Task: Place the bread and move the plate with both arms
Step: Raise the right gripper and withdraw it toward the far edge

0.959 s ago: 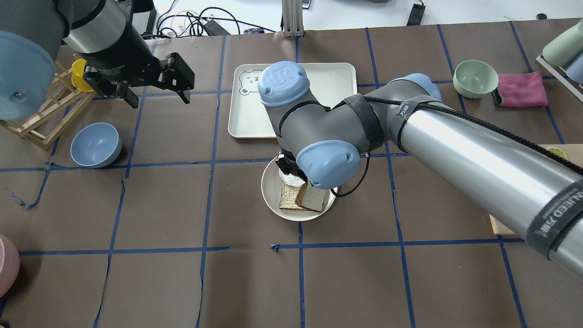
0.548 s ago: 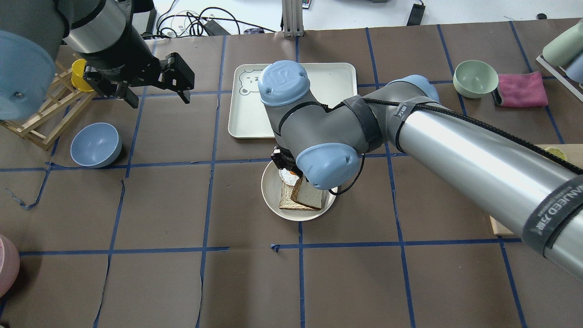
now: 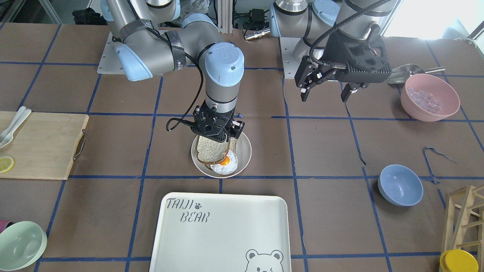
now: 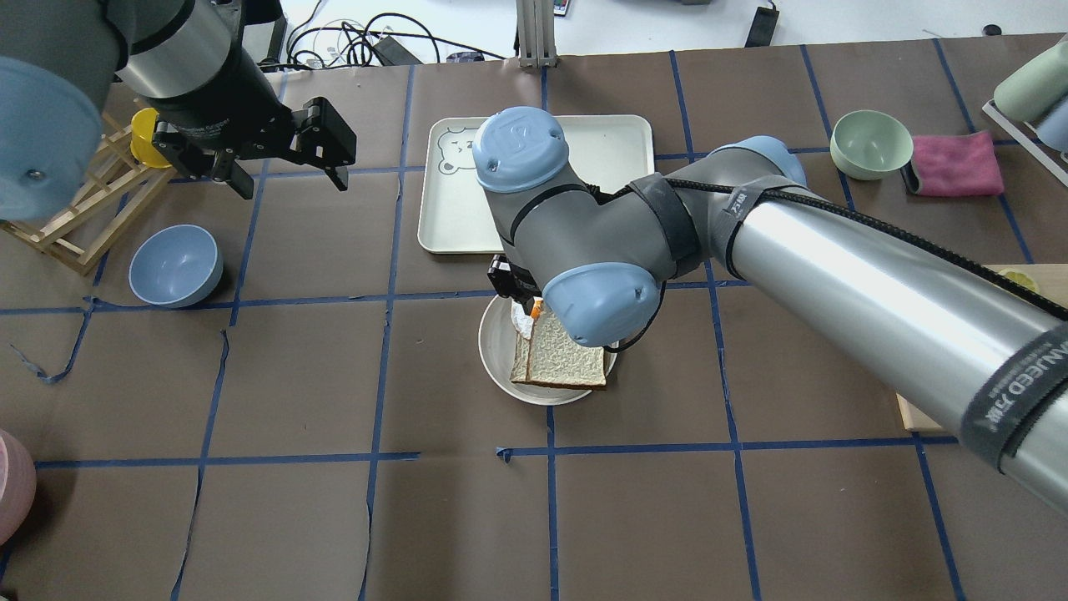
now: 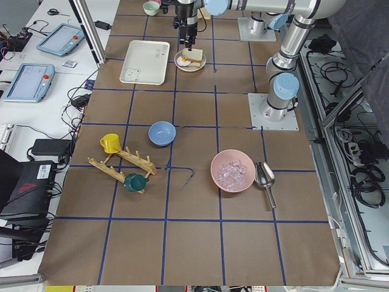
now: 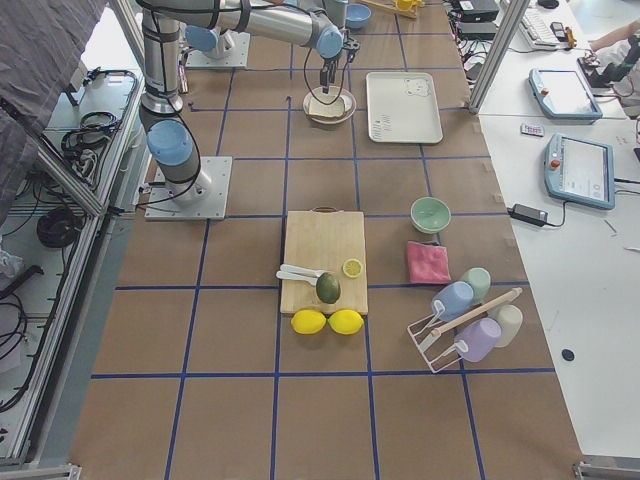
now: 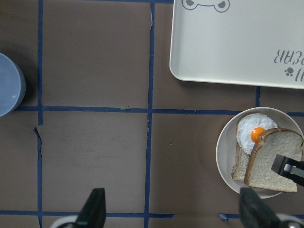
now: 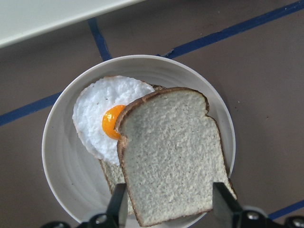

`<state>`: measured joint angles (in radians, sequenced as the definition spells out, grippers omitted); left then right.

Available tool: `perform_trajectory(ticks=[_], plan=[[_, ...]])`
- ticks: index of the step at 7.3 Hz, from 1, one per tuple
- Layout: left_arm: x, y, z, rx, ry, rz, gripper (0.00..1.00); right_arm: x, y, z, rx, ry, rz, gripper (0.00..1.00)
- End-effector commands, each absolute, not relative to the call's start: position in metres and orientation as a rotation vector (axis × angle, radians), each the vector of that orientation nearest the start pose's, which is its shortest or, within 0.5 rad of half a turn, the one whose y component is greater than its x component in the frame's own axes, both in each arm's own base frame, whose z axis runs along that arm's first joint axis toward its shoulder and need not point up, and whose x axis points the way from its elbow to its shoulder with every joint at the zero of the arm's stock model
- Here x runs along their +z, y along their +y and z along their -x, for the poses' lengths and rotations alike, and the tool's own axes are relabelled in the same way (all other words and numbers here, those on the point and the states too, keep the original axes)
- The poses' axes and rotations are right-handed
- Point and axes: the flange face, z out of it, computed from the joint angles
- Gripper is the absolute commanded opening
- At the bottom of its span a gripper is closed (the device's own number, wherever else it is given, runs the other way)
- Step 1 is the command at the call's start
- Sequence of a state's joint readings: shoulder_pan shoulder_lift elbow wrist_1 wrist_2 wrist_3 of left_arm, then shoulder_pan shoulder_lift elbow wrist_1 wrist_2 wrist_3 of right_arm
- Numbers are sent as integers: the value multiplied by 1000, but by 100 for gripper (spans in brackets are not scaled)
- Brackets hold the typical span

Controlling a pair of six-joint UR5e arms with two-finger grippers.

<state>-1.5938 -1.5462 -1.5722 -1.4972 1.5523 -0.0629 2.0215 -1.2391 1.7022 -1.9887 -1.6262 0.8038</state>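
brown paper table [image 4: 292, 376], blue tape grid, and all the action sits on the plate [image 4: 495, 367] at the middle, just on the robot's side of the white tray [image 4: 455, 209]. right gripper [image 8: 170, 204] is directly over it, fingers opening above the bread [image 8: 171, 156], which they have just let go.

now the key line: the slice runs straight out from the fingers, long axis pointing away from the robot toward the tray, domed top leading. it's lying down on the stack, domed end over the fried egg [image 8: 95, 118] and hiding part of the yolk in the wrist view. whether that domed crust is touching the egg, can't tell. under it all lies a second slice [image 8: 111, 178], flat on the plate, and the upper bread lines up roughly over it, a touch skewed.

so, the call: what's left of this step looks like moving the gripper away, the slice already let go and down along that same axis.

left gripper [image 4: 288, 163] hangs well apart above the table on the blue bowl [image 4: 175, 265] side, jaws wide and empty. the right arm is plainly the nearer one to the plate.
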Motion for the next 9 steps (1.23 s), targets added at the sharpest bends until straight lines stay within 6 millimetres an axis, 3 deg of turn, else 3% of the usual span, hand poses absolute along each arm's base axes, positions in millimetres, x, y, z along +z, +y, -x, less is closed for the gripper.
perform_trajectory(ticks=[1, 3, 5, 7, 9], plan=[[507, -487, 146, -151, 3160, 62, 100, 323, -501, -359, -94, 3124, -510, 100], [507, -487, 146, -151, 3160, 59, 100, 382, -550, -314, -137, 3123, -435, 100], [508, -487, 146, -154, 3160, 59, 100, 442, -585, -245, -154, 3160, -182, 100], [508, -487, 146, -154, 3160, 59, 100, 478, -578, -193, -185, 3178, 28, 100], [508, -486, 146, -156, 3160, 59, 100, 526, -550, -184, -308, 3165, 118, 100]])
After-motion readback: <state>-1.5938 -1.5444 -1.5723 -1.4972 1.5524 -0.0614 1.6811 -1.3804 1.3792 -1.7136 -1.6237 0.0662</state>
